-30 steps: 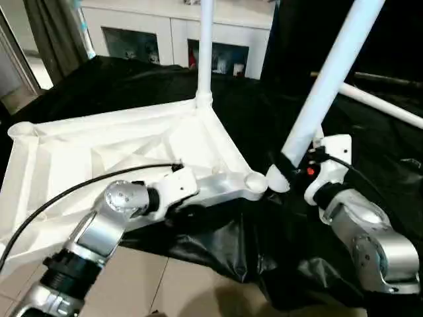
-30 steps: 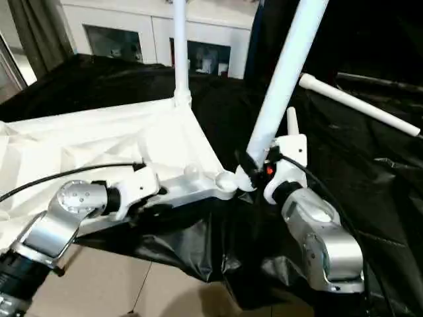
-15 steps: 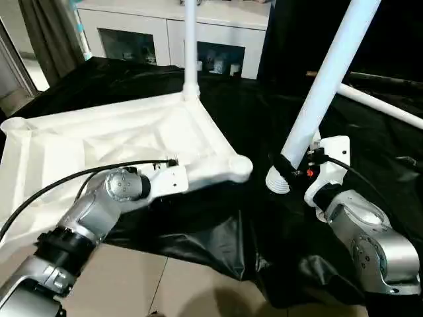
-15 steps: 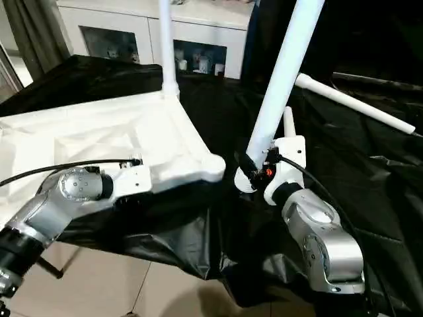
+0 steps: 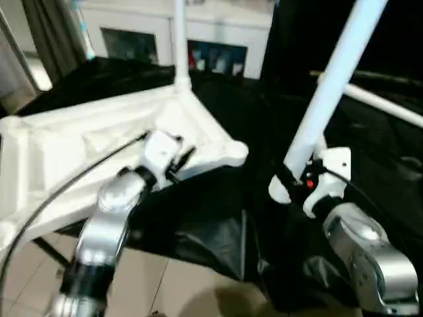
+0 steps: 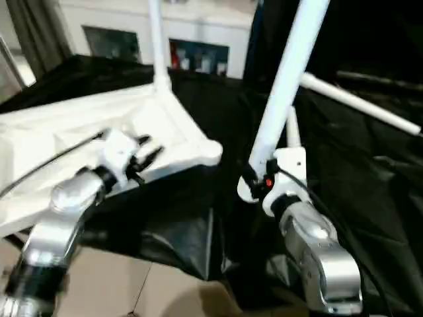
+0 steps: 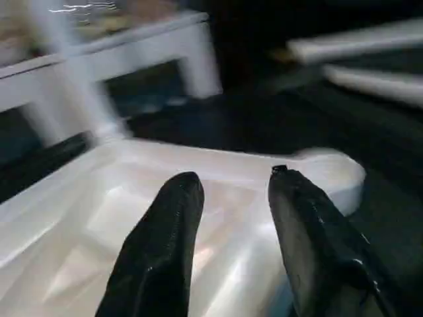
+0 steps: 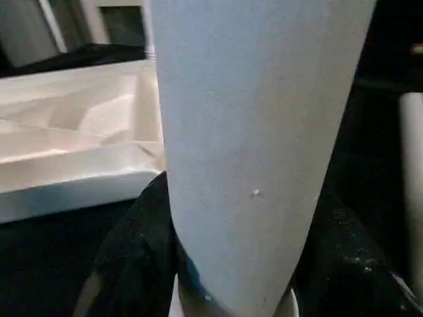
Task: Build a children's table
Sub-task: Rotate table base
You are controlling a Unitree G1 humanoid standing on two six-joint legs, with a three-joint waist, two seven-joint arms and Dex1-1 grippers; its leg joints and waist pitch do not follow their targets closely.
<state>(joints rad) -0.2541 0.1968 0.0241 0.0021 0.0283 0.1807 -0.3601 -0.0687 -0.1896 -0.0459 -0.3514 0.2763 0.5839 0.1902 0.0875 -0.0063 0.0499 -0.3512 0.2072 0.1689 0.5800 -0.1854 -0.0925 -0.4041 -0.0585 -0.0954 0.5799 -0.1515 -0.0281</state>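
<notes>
the right gripper (image 5: pixel 285 179) clamps a white leg (image 5: pixel 329 86) near its flared end, beside the upturned tabletop (image 5: pixel 79 142) on black cloth; left gripper (image 5: pixel 177 162) empty, fingers parted. light, stiff, likely slippery plastic; gripping low looks best.

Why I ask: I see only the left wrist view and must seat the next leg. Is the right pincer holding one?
Observer: Yes, the right pincer is clamped on a tilted leg just above its flared end.
Operator: Is that end in the near corner socket?
Observer: No. It hangs apart from the corner socket, to the robot's right of it, over the black cloth.
</notes>
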